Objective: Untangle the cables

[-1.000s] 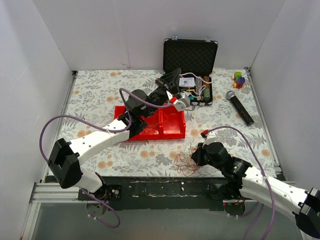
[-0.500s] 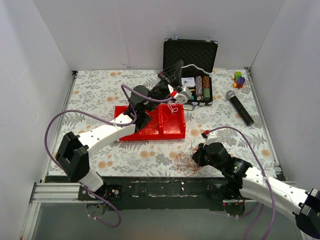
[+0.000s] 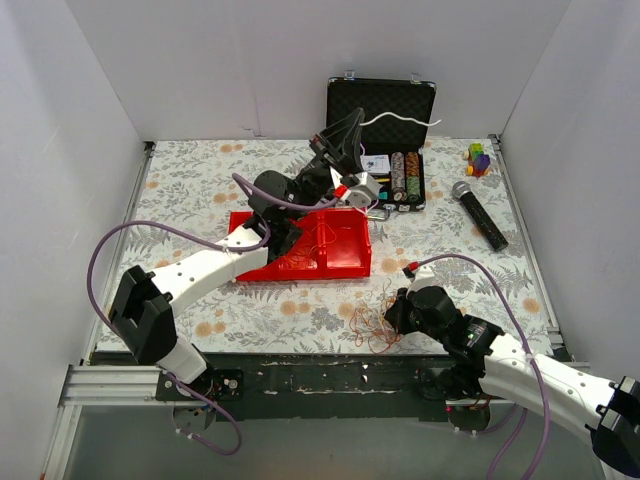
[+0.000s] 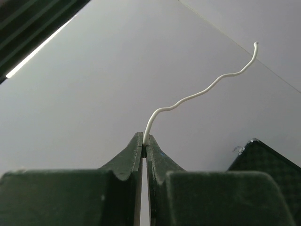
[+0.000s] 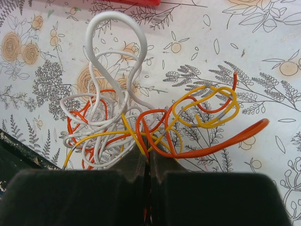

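The cables (image 3: pixel 370 322) are a clump of thin orange, yellow and white loops on the table's near edge; they also show in the right wrist view (image 5: pixel 141 117). My right gripper (image 3: pixel 393 313) is shut on orange and yellow strands at the clump's right side, its jaws (image 5: pixel 148 159) pinching them low over the table. My left gripper (image 3: pixel 357 122) is raised over the back of the table, in front of the black case. It is shut (image 4: pixel 145 139) on a white cable (image 4: pixel 197 94) whose wavy free end sticks up into the air (image 3: pixel 400 118).
A red tray (image 3: pixel 345 262) lies mid-table under the left arm. An open black case (image 3: pixel 380 105) with chips and cards stands at the back. A black microphone (image 3: pixel 480 215) and coloured blocks (image 3: pixel 479 158) lie at the right. White walls enclose the table.
My left gripper has risen and tilted upward with the white cable, whose free end now stands higher in front of the case lid. The right gripper has stayed on the clump.
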Robot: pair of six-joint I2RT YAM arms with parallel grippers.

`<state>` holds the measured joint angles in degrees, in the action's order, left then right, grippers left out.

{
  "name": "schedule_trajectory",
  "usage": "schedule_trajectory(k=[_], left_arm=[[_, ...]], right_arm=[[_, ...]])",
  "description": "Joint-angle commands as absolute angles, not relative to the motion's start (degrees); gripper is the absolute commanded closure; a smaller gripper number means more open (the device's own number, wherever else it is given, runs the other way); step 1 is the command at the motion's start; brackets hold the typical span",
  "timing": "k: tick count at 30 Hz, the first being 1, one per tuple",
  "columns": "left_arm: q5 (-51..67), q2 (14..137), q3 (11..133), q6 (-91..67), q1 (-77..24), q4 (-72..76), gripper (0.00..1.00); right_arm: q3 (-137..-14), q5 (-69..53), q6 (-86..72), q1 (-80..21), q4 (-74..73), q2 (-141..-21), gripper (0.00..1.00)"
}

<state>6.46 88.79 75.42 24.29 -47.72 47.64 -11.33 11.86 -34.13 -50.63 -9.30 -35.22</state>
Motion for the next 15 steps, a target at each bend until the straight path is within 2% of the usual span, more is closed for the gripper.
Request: schedule_trajectory(k=[1, 15], left_arm=[[5.89, 85.08, 70.76, 24.26, -47.64, 46.32, 1.00], [4.22, 84.11, 64.87, 22.85, -47.64, 45.62, 1.00]], right_arm=[[-11.43, 12.74, -34.45, -50.45, -7.65, -35.24, 0.99], [-11.43, 13.18, -34.45, -50.45, -7.65, -35.86, 0.99]])
